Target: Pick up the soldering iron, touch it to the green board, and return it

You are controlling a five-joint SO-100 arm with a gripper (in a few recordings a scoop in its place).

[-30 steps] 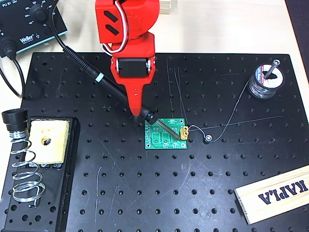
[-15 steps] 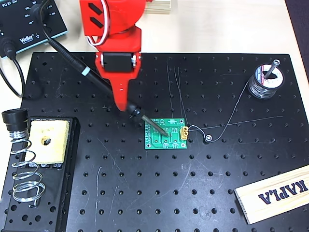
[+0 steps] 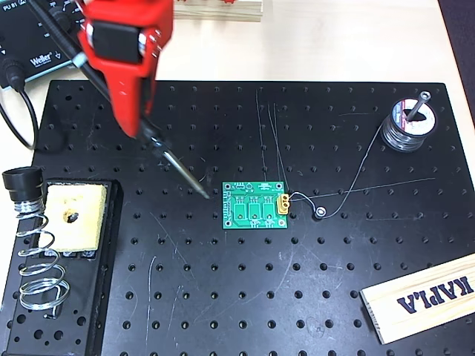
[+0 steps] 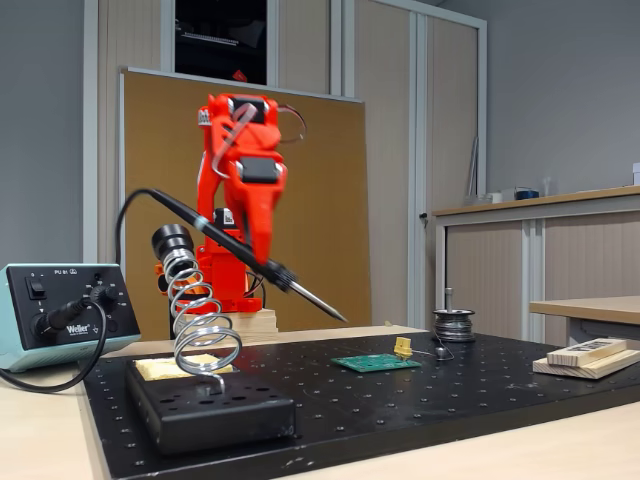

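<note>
Your soldering iron (image 3: 169,157) is in the air now, gripped around its black handle by the red gripper (image 3: 139,127), whose fingers are pinched on it. In the fixed view the iron (image 4: 255,262) slopes down to the right with its metal tip well above the black perforated plate (image 3: 297,297). A second ago the tip rested on the green board (image 3: 256,205); half a second ago it was over the board's middle; now, in the overhead view, the tip has pulled off to the left and sits beside the board, clear of it, while the arm has swung up and toward the upper left. You can take it that the touch is done and the return leg has begun, so what is left is to carry the iron over to the coil-spring stand (image 3: 35,259) at the left edge and thread the tip into it. The board itself has not shifted; its yellow connector (image 3: 283,202) lies where it was. Counting up: one soldering iron, one green board, one spring stand with one yellow sponge (image 3: 72,215) in its base, one solder spool (image 3: 408,126) with its wire trailing to the board, two stacked wooden blocks (image 3: 423,297) at the lower right, one soldering station (image 3: 37,37) at the upper left.
</note>
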